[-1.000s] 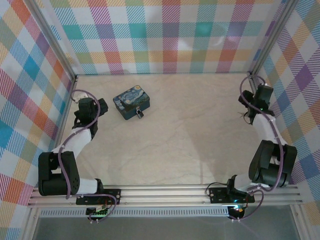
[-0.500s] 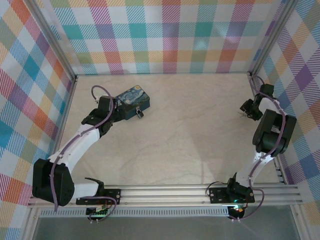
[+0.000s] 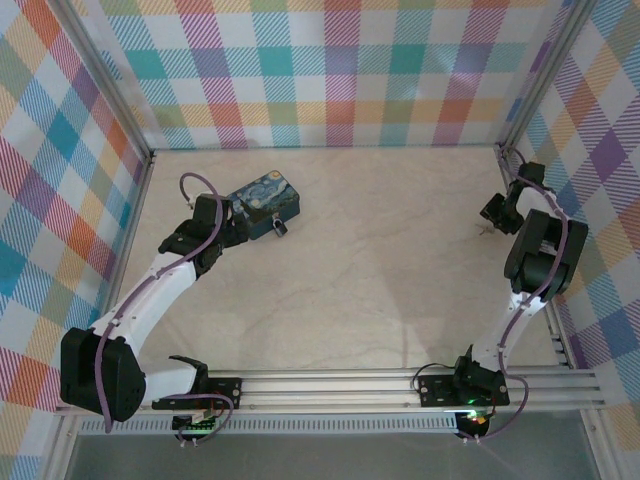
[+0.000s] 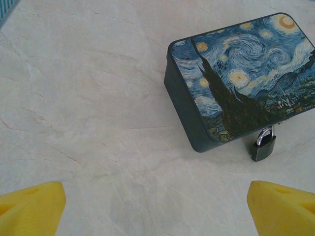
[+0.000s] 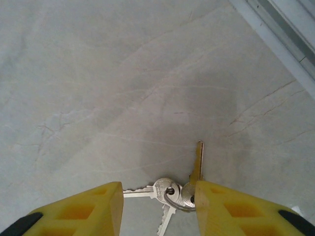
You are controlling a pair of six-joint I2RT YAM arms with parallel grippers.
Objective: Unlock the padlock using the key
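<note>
Lying btwn R gripper jaws — keys; padlock fwd-right of L gripper.

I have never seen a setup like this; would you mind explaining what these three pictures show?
Two small robot arms, left and right, are bolted at the near edge of a table, each ending in a two-finger gripper. The wide picture looks down from above and behind them. The other two come from cameras on the wrists, so the yellow blocks are the grippers' own fingers. The left gripper is open and empty, facing a blue starry-night tin with a small padlock at its front edge. The right gripper sits low over a ring of keys lying on the table, one finger on each side; nothing looks gripped yet.
</note>
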